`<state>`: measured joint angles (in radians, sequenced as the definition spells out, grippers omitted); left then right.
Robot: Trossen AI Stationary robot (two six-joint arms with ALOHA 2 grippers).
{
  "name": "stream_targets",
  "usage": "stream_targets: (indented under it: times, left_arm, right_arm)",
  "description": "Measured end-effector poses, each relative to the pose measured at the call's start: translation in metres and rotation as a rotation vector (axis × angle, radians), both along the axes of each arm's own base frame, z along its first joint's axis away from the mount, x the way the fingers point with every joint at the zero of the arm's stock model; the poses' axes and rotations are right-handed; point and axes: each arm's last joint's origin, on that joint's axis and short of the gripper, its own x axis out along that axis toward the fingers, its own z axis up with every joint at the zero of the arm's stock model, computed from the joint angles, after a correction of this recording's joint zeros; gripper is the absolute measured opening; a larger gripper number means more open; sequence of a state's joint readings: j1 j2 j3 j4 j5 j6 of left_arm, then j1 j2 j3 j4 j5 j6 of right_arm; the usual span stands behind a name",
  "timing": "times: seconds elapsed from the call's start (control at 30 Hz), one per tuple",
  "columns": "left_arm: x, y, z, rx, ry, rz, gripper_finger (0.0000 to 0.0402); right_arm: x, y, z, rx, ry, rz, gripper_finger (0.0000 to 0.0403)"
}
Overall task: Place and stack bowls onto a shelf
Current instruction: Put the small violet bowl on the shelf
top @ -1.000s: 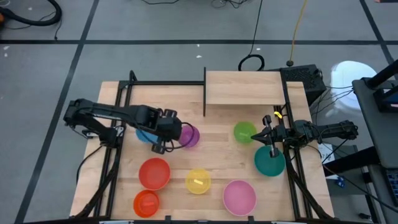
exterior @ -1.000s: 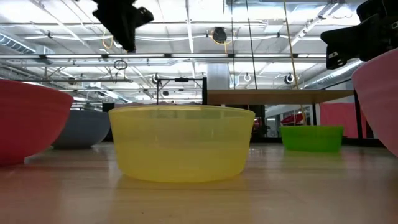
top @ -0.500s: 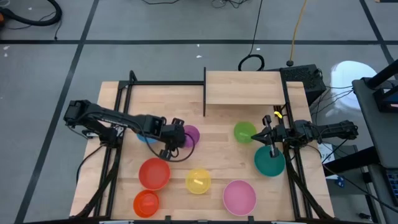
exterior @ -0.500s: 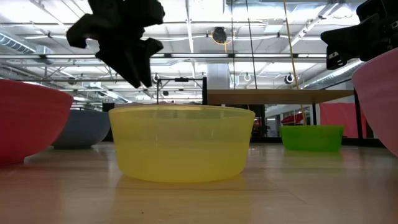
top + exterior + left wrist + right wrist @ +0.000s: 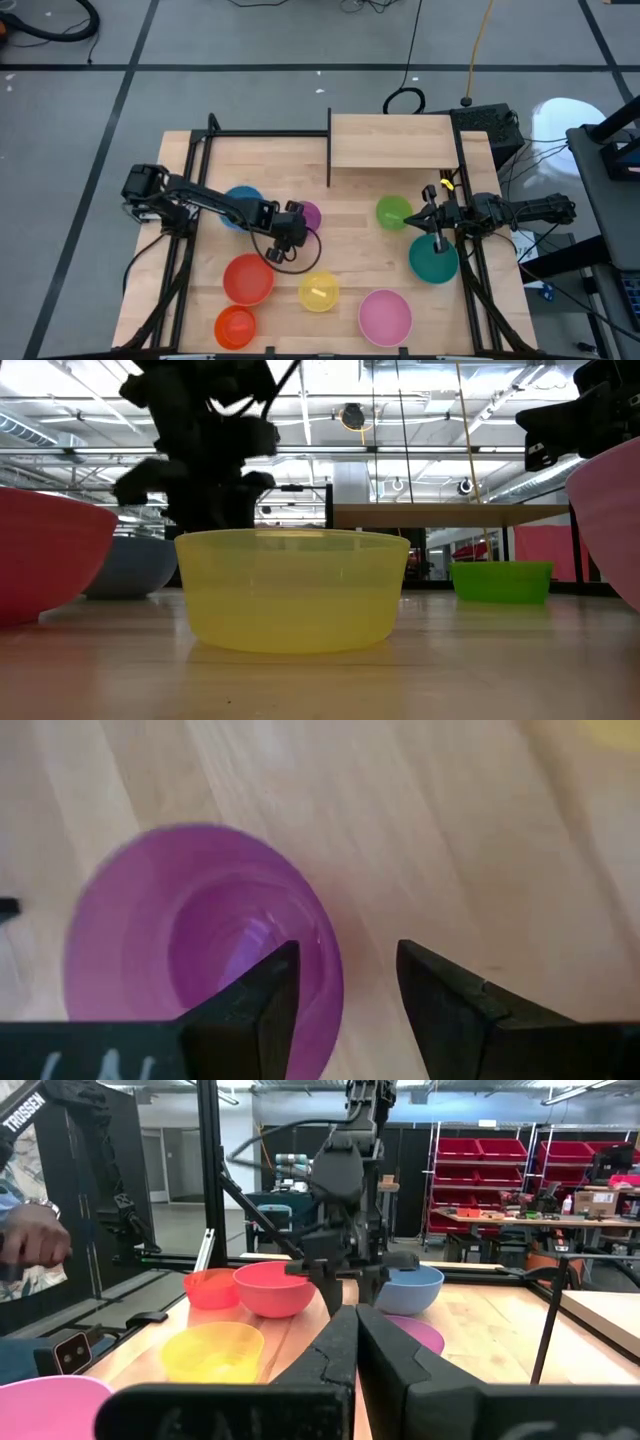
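Note:
The purple bowl (image 5: 309,214) (image 5: 190,940) stands on its base mid-table. My left gripper (image 5: 289,229) (image 5: 345,985) is open low over it, pointing steeply down. One finger is over the bowl's inside and the other outside, astride the rim's near-left part (image 5: 330,982). No touch shows. The blue bowl (image 5: 240,200) lies partly under the left arm. The shelf (image 5: 392,141), with its dark upright panel (image 5: 329,146), stands bare at the far edge. My right gripper (image 5: 426,220) (image 5: 355,1325) waits shut at the right, between the green bowl (image 5: 393,211) and the teal bowl (image 5: 433,259).
Red (image 5: 248,278), orange (image 5: 236,326), yellow (image 5: 318,291) and pink (image 5: 385,315) bowls stand along the near edge. A black frame (image 5: 200,150) borders the tabletop. A person's hand (image 5: 30,1245) shows beyond the table's near side.
My left gripper has come down from well above the table toward the purple bowl, shifting a little toward the right and near edges. It has opened on the way. The bowls have stayed where they were.

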<state>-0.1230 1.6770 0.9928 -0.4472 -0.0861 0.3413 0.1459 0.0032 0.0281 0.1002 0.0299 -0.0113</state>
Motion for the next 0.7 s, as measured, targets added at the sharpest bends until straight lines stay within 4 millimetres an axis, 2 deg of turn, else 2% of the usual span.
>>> stream_targets:
  times: [0.13, 0.23, 0.33, 0.5, 0.7]
  left_arm:
    - [0.003, 0.001, -0.0089, 0.042, 0.015, 0.024, 0.0174]
    - [0.0034, 0.0009, -0.0122, 0.045, 0.028, 0.022, 0.016]
    - [0.0053, 0.0007, -0.0106, 0.042, 0.004, 0.023, 0.0119]
    - [0.0055, -0.0005, -0.0104, 0.055, 0.002, -0.007, 0.0022]
    - [0.0095, -0.0009, -0.0045, 0.063, -0.011, -0.026, 0.0008]
  right_arm:
    - [0.0, 0.0, 0.0, 0.0, 0.0, 0.0, 0.0002]
    - [0.0, 0.0, 0.0001, 0.0, -0.001, 0.0, 0.0002]
    - [0.0, 0.0, 0.0, 0.0, 0.0, 0.0, 0.0002]
    - [0.0, 0.0, 0.0, 0.0, 0.0, 0.0, 0.0002]
    - [0.0, 0.0, 0.0, 0.0, 0.0, 0.0, 0.0002]
